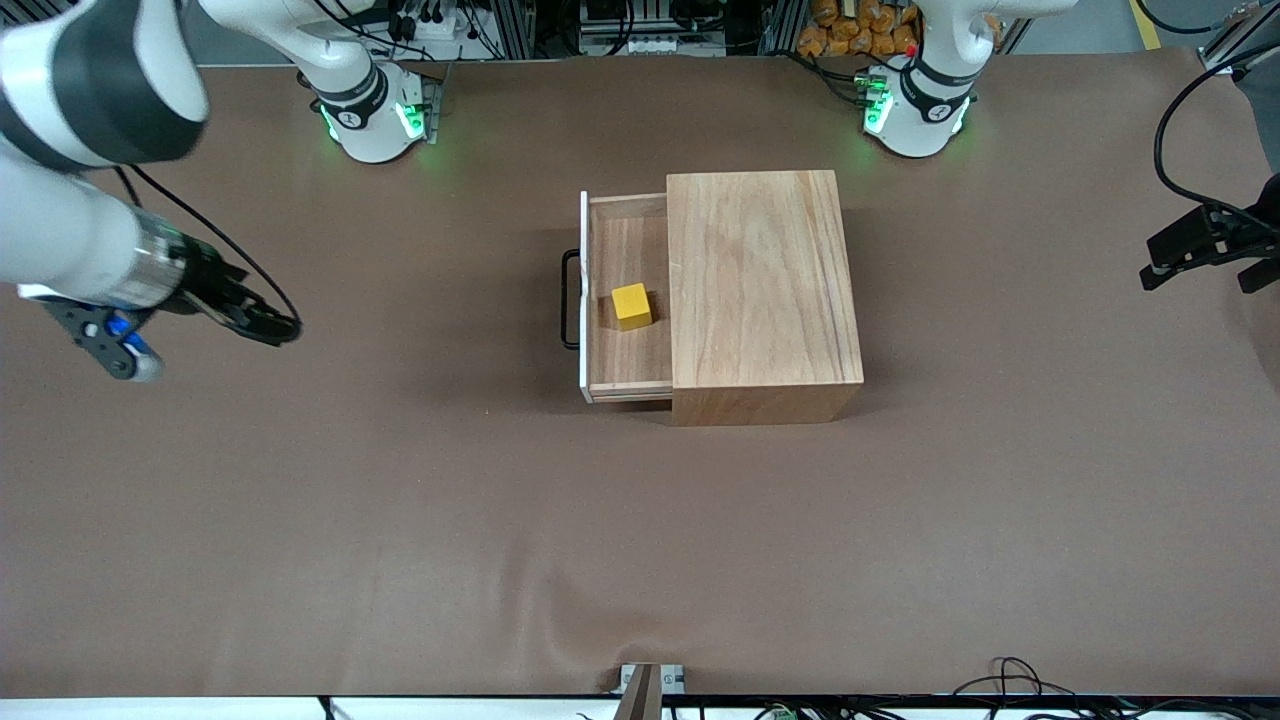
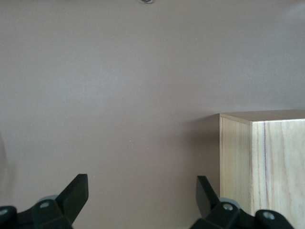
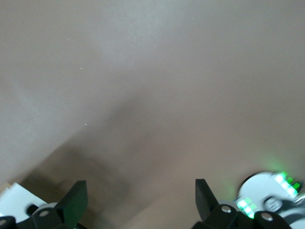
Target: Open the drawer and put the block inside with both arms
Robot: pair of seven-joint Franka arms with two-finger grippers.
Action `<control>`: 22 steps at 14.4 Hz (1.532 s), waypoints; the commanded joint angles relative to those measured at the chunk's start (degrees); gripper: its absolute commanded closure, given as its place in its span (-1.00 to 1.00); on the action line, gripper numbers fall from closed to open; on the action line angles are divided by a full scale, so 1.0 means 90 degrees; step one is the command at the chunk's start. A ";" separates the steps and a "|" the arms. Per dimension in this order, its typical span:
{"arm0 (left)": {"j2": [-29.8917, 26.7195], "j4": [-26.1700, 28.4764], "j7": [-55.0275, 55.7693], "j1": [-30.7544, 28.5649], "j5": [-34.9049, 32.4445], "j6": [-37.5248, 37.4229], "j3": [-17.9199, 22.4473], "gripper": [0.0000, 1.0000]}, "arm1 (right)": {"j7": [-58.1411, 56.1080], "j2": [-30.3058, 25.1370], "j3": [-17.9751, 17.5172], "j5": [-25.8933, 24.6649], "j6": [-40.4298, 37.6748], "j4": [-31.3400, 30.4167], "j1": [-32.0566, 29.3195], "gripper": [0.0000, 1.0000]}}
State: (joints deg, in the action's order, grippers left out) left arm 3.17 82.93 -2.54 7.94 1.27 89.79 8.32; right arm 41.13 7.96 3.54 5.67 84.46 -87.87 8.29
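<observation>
The block [image 1: 631,305] already sits in the pulled-out drawer [image 1: 628,300], well apart from both grippers; what remains, I judge, is clearing away cleanly. The right gripper [image 1: 262,318] hangs over bare table toward its own end, fingers apart, empty; the left gripper [image 1: 1205,250] (likewise spread, nothing held) waits high above the table; lift straight off, avoiding the handle [image 1: 570,300].

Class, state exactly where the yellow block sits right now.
In the front view, the yellow block rests inside the open drawer, beside the wooden box, on the box's side toward the right arm's end of the table.
</observation>
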 commanded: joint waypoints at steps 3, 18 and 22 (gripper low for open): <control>-0.0157 0.0062 -0.0118 -0.0032 -0.0033 -0.0152 -0.0035 -1.00 | -0.2690 -0.0640 -0.0120 0.0093 -0.0029 -0.0275 -0.1076 -1.00; -0.0819 0.0831 0.0019 -0.0071 -0.0121 -0.0329 -0.0465 -1.00 | -0.4443 -0.1012 -0.0071 -0.0493 -0.0733 0.0125 -0.0931 -1.00; -0.1056 0.1186 -0.0001 -0.0033 -0.0121 -0.0064 -0.0485 -1.00 | -0.4472 -0.1011 -0.0081 -0.0620 -0.0615 0.0106 -0.0921 -1.00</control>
State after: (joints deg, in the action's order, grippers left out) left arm -3.94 90.78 -2.41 7.90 1.26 87.65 4.79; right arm 0.05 -1.10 2.87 1.34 78.81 -87.48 -0.15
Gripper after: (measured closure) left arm 0.000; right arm 0.000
